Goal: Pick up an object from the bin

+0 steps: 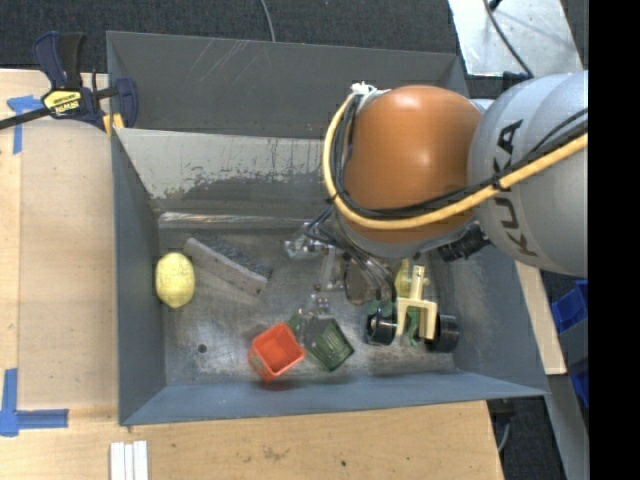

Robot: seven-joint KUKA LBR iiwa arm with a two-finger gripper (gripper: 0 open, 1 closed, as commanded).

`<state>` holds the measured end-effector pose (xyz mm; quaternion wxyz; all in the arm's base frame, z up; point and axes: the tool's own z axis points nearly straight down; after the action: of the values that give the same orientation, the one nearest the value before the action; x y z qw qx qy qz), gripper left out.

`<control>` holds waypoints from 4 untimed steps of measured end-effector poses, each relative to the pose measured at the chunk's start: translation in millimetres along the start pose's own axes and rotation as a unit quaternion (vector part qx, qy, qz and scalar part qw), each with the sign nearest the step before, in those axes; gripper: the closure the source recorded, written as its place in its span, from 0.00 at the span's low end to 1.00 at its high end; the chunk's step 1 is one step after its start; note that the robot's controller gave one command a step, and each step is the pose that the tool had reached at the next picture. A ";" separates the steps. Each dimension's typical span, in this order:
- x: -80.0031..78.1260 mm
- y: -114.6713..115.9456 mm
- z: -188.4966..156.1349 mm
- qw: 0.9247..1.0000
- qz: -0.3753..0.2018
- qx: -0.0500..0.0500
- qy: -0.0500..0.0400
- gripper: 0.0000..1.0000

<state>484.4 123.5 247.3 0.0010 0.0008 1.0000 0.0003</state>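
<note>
— While the gripper (322, 303) hangs low in the grey metal bin (140, 268), what lies nearest it?
— A flat dark-green square (328, 346) at the front, touching a red open cup (276, 352).
— Elsewhere?
— A bumpy yellow lemon (175, 279) on the left and a cream-and-black toy (412, 318) on the right. I can't tell whether the gripper is parted or closed.

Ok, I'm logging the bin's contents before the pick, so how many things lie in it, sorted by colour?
Yellow: 1, the lemon-shaped thing
Red: 1, the small cup
Dark green: 1, the flat square piece
Cream and black: 1, the wheeled toy
Grey: 1, the long flat piece
Total: 5 visible; the arm hides part of the bin.
</note>
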 end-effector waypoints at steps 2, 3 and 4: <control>-2.1 9.4 52.2 1.000 0.003 -0.001 -0.003 0.00; -1.5 13.0 111.4 1.000 0.000 -0.001 -0.002 0.00; -9.7 1.5 170.8 1.000 -0.026 -0.003 -0.005 1.00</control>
<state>494.5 125.1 76.5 0.0065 -0.0254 0.9997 0.0030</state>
